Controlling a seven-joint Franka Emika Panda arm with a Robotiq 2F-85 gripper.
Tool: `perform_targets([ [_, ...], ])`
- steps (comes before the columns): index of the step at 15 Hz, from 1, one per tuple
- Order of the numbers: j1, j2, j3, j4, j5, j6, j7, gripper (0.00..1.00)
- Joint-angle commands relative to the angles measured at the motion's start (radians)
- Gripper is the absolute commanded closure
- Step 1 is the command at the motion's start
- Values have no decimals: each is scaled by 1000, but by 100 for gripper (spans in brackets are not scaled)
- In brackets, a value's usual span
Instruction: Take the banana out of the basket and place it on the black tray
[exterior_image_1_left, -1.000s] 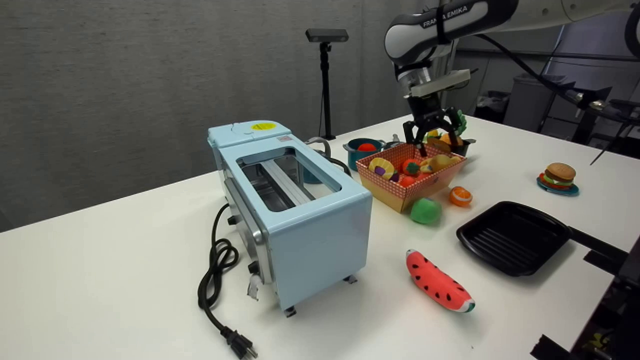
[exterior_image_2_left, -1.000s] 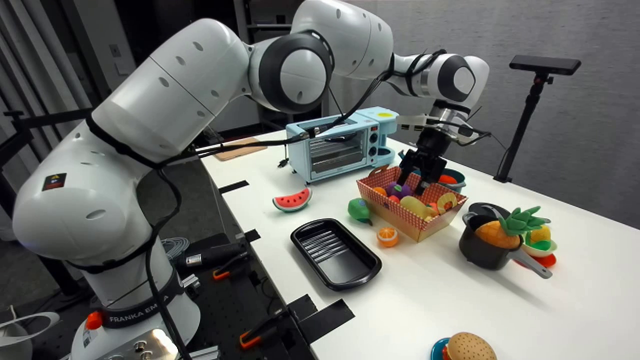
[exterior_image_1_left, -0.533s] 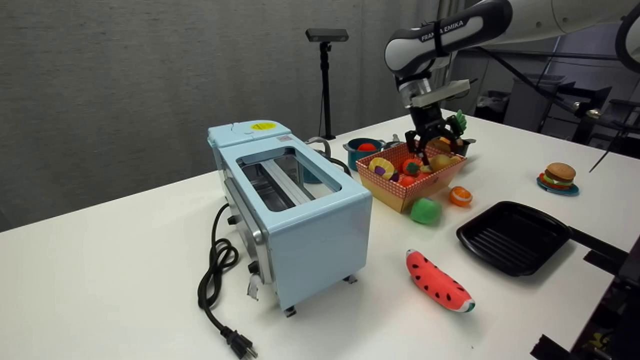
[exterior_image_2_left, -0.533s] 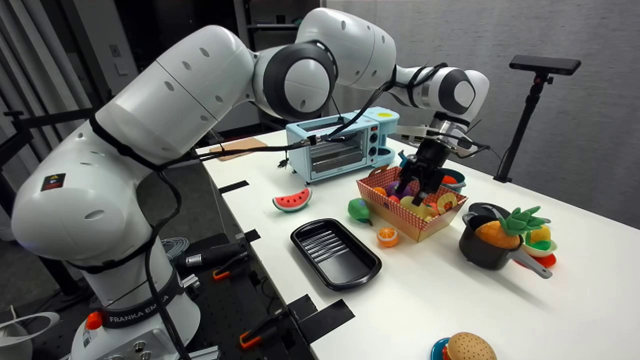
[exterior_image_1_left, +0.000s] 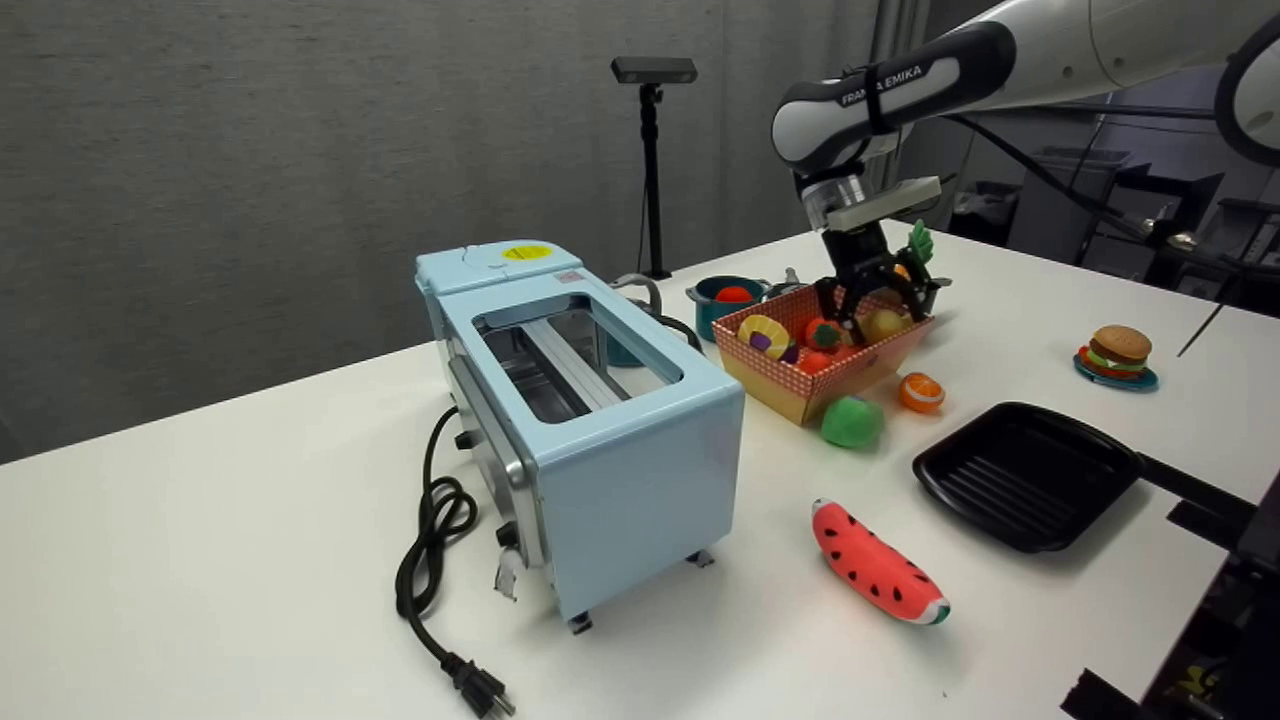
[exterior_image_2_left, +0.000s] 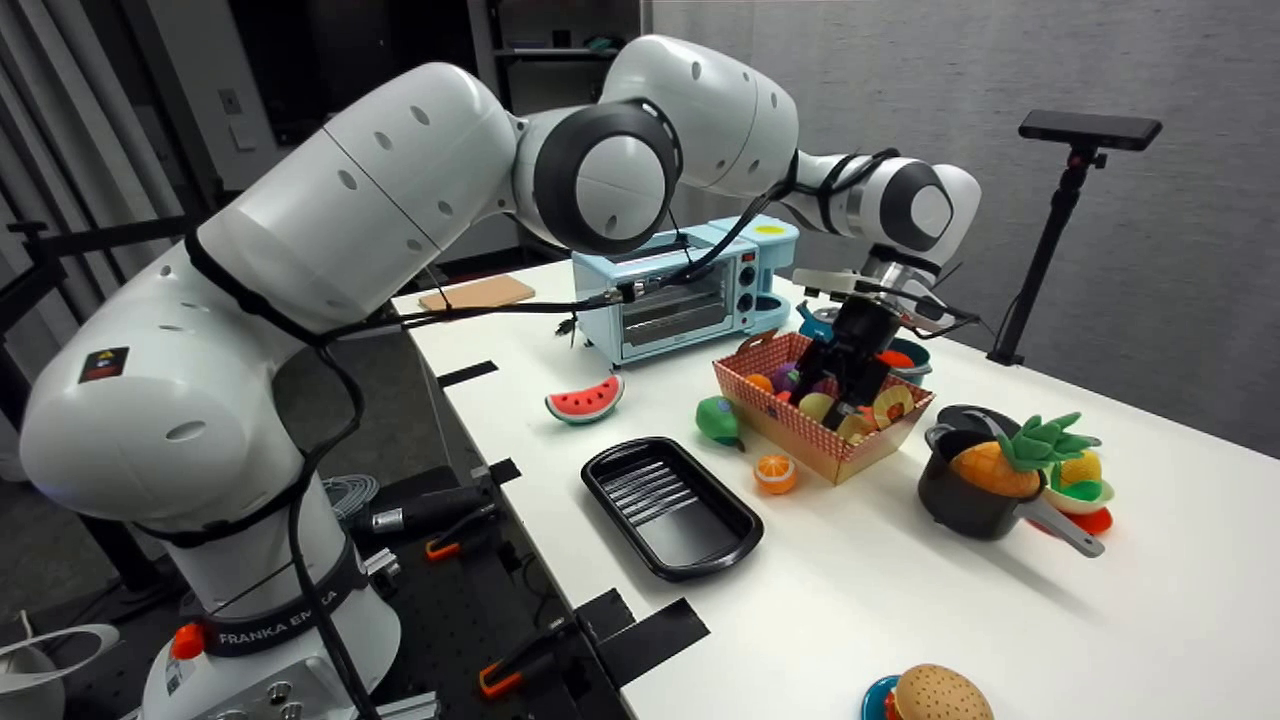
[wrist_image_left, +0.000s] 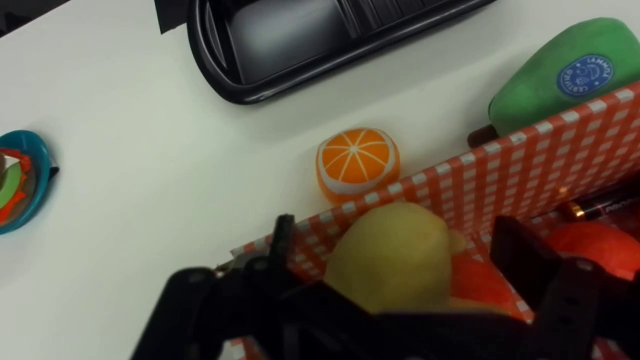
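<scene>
The gripper points down into the red-and-white gingham basket, its fingers spread wide, one on either side of a plump yellow toy fruit; whether they touch it cannot be told. Under that fruit in the wrist view, a strip of a second yellow thing shows just above the gripper's black linkage. The banana cannot be told apart for sure among the yellow things in the basket. A red fruit, partly hidden, lies beside the plump one, and in an exterior view a fruit half with a brown centre rests near one end of the basket. Just outside the basket wall, on the white table, are a halved toy orange and a green toy fruit with a brown stem. Past them lies the black tray, its ribbed floor in view, between the basket and the arm's base. A dark saucepan with a toy pineapple leaning in it and a teal pot both stand near the basket. Farther out, in both exterior views, are a toy watermelon slice, a light blue toaster oven and a toy burger on a blue plate; a camera on a black stand rises behind.
</scene>
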Motion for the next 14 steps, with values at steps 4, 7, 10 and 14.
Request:
perform_targets([
  [4, 0, 0, 0, 2, 0, 0, 0, 0],
  [7, 3, 2, -3, 6, -5, -6, 1, 34],
  [10, 5, 3, -4, 8, -5, -3, 10, 58],
  [14, 4, 5, -3, 11, -4, -8, 7, 88],
])
